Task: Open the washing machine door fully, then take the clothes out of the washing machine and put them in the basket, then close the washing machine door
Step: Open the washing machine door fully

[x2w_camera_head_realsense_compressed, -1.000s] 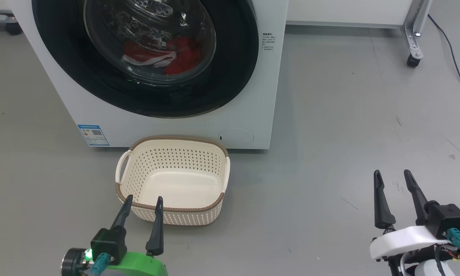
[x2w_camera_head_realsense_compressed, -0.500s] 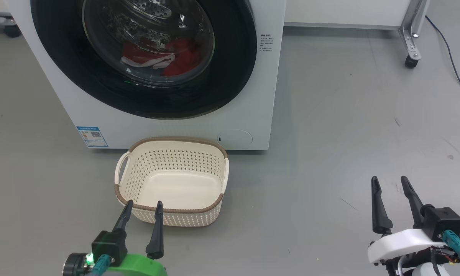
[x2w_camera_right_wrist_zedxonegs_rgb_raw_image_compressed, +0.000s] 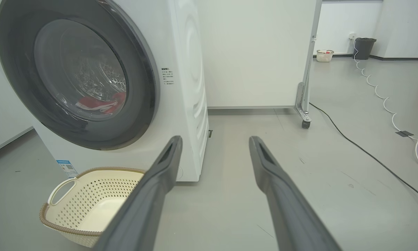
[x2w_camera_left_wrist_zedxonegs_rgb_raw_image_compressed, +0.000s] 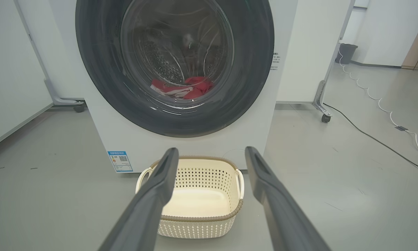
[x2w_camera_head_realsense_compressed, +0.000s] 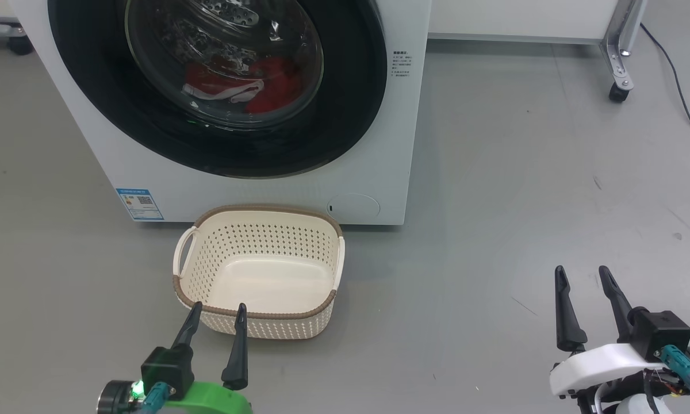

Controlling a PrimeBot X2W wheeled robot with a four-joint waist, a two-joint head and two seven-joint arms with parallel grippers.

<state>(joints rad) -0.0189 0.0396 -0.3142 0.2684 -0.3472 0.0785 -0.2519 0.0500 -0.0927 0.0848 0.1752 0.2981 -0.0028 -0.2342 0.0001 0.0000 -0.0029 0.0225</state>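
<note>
At the lower left of the head view, the left gripper (x2w_camera_head_realsense_compressed: 219, 306) on its green wrist has its two long dark fingers spread wide with nothing between them. It points at the small cream perforated plastic basket with the brown woven-look rim (x2w_camera_head_realsense_compressed: 259, 208) from just short of its near side. That basket stands empty on the grey floor (x2w_camera_head_realsense_compressed: 494, 172), just beside the foot of the big white front-loading washing machine (x2w_camera_head_realsense_compressed: 397, 132). Above it, the large round door with the wide glossy black rim (x2w_camera_head_realsense_compressed: 109, 121) lies shut against the machine's front, facing the robot. Through its bulging glass the red clothes with white trim (x2w_camera_head_realsense_compressed: 270, 77) lie low in the steel drum (x2w_camera_head_realsense_compressed: 230, 11). Further right, out past the machine's right-hand edge and well apart from it, the right gripper (x2w_camera_head_realsense_compressed: 581, 269) on its white wrist is likewise fully spread and empty. The door's opening looks not yet begun. The door lies forward of and above both grippers: straight ahead of the left one, ahead and leftward of the right one, which is nearer the door's right rim. No handle or hinge can be made out, so I cannot tell which arm suits the pull
</note>
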